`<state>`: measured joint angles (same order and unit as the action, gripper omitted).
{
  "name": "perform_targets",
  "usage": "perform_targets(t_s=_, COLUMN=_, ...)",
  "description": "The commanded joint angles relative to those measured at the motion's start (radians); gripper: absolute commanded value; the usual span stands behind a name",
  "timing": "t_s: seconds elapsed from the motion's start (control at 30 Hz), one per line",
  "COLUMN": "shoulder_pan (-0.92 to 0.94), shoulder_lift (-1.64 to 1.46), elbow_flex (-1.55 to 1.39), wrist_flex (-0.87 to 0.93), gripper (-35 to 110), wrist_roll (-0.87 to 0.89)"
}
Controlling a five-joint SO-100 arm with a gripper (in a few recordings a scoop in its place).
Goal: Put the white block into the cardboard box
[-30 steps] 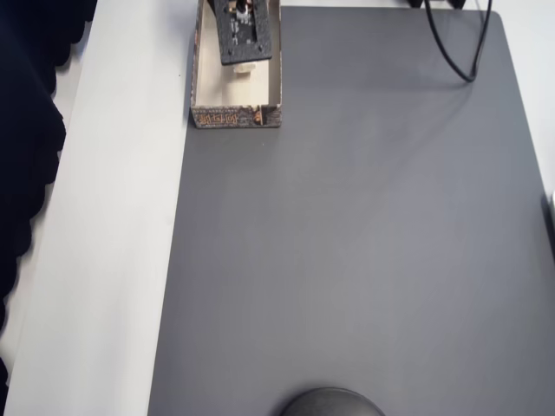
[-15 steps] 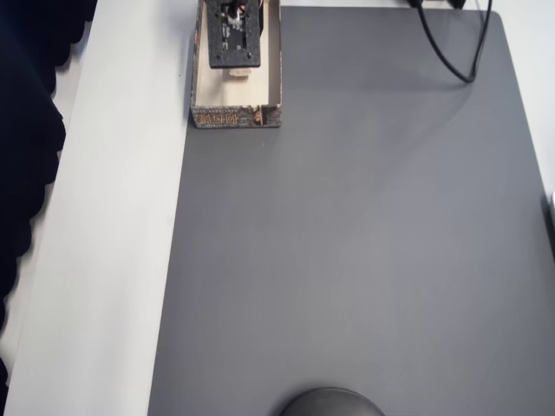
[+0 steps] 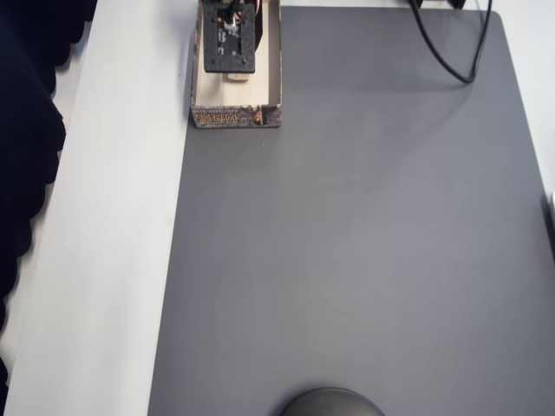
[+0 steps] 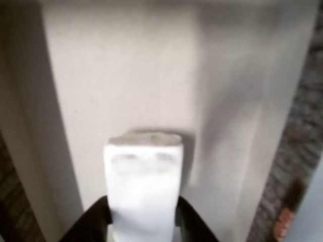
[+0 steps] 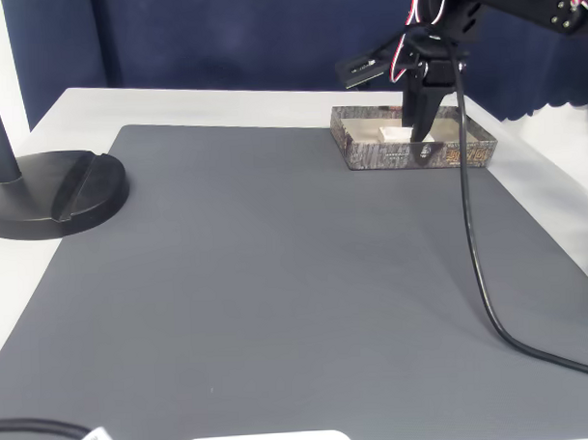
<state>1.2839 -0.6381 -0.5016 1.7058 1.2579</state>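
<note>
Two dark fingers (image 4: 96,222) of the claw (image 4: 144,227) were clenched on the white block (image 4: 144,189) in the wrist view, one pressed to each long side, with the block jutting forward from between them. Beneath and ahead of the claw lay the cream floor of the cardboard box (image 4: 121,70), its patterned brown outer wall running down the picture's right edge beside the claw.

In the overhead view the claw (image 3: 232,74) hung inside the box's outline, its black body covering most of the box's upper part; a pale sliver of the block (image 3: 238,77) peeked out just below the body. The box (image 3: 236,116) stood at the claw's place, on the seam between the grey mat (image 3: 364,243) and the white bench (image 3: 113,260).

In the fixed view the claw (image 5: 418,129) reached down past the box's (image 5: 369,150) rim, and the block (image 5: 395,133) showed as a white patch just left of the fingers. Whether the block touched the box floor could not be told. A black cable (image 5: 474,243) trailed from the arm across the mat, and a black round stand base (image 5: 51,190) sat far to the claw's left.
</note>
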Motion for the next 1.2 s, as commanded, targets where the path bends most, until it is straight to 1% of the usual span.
perform_targets(t_s=0.0, shoulder_pan=0.000, shoulder_lift=-0.020, elbow_flex=0.074, wrist_flex=-0.011, gripper=21, wrist_roll=-0.014)
perform_targets(t_s=0.17, shoulder_pan=0.000, shoulder_lift=-0.020, elbow_flex=0.077, wrist_flex=-0.029, gripper=26, wrist_roll=-0.031)
perform_targets(t_s=0.37, shoulder_pan=-0.002, shoulder_lift=-0.035, elbow_flex=0.092, wrist_flex=-0.031, gripper=28, wrist_roll=-0.034)
perform_targets(t_s=0.53, shoulder_pan=-0.002, shoulder_lift=-0.115, elbow_flex=0.107, wrist_flex=-0.031, gripper=30, wrist_roll=-0.028)
perform_targets(t_s=0.63, shoulder_pan=0.008, shoulder_lift=-0.186, elbow_flex=0.064, wrist_flex=-0.031, gripper=30, wrist_roll=-0.032)
perform_targets(t_s=0.77, shoulder_pan=0.014, shoulder_lift=-0.314, elbow_flex=-0.075, wrist_flex=-0.031, gripper=26, wrist_roll=-0.064)
perform_targets(t_s=0.87, shoulder_pan=0.008, shoulder_lift=-0.462, elbow_flex=-0.249, wrist_flex=-0.028, gripper=23, wrist_roll=-0.144)
perform_targets(t_s=1.0, shoulder_pan=-0.041, shoulder_lift=-0.632, elbow_flex=-0.446, wrist_flex=-0.023, gripper=18, wrist_roll=-0.222)
perform_targets(t_s=1.17, shoulder_pan=-0.127, shoulder_lift=-0.828, elbow_flex=-0.738, wrist_flex=-0.031, gripper=7, wrist_roll=-0.371)
